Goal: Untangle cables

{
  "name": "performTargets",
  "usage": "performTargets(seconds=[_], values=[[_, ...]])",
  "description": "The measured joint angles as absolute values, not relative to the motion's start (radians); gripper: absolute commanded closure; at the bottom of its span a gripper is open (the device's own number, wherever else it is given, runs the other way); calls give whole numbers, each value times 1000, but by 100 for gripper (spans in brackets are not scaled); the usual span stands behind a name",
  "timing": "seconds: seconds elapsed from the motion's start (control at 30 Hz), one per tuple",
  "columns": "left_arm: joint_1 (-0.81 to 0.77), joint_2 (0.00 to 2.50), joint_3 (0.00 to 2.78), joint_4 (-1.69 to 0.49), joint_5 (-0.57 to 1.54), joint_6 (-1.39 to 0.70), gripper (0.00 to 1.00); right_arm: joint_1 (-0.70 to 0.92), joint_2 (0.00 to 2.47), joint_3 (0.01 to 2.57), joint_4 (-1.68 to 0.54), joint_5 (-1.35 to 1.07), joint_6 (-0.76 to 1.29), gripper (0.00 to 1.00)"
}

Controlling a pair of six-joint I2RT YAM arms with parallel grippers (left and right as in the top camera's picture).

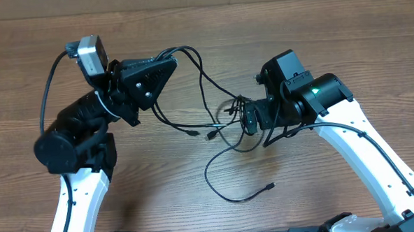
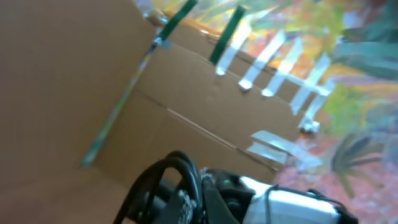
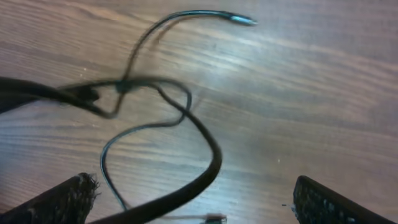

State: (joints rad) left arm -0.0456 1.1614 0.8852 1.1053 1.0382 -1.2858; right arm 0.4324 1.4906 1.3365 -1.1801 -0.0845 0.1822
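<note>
**Item:** cables [image 1: 225, 122]. Thin black cords were found in a loose knot at the middle of the table [image 1: 329, 27]. At least two strands were drawn up toward the left side, and a free plug end was laid out toward the near edge.

**Left gripper** [image 1: 169, 60]: recorded as closed and raised above the table's left half. Strands were seen leaving its tip, so they were judged to be pinched there.

**Right gripper** [image 3: 198, 202]: recorded as spread wide and holding nothing, lowered over the knot with crossed loops lying between its fingers.

**Step in hand:** judged to be the separating pull. Cord was tensioned by the left arm while a second hold was being lined up.

**Next move:** a single strand at the crossing would need to be closed upon, then drawn toward the right edge, away from the left arm.

**Not made out:**
- The pinch itself was hidden in the left wrist view, which was turned toward cardboard and a painted backdrop.
- The right wrist view was blurred.
- The number of cords could not be counted.
- Which strand passed over which could not be settled.
</note>
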Motion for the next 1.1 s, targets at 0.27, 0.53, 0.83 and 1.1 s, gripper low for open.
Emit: performTargets(seconds=[0.27,0.53,0.83,1.1], values=[[119,1163,885,1054,1188,-1208,96,417,1491,1336,-1342,119,278,0],[300,1164,885,1034,1367,-1157,96,253,1491,1336,-1340,153,302,0],[478,1201,885,868,1490,-1114,96,164,1491,1336,-1291,26,250,0],[480,1229,886,567,1267,-1096,96,163,1491,1336,-1307,-187,-20,0]])
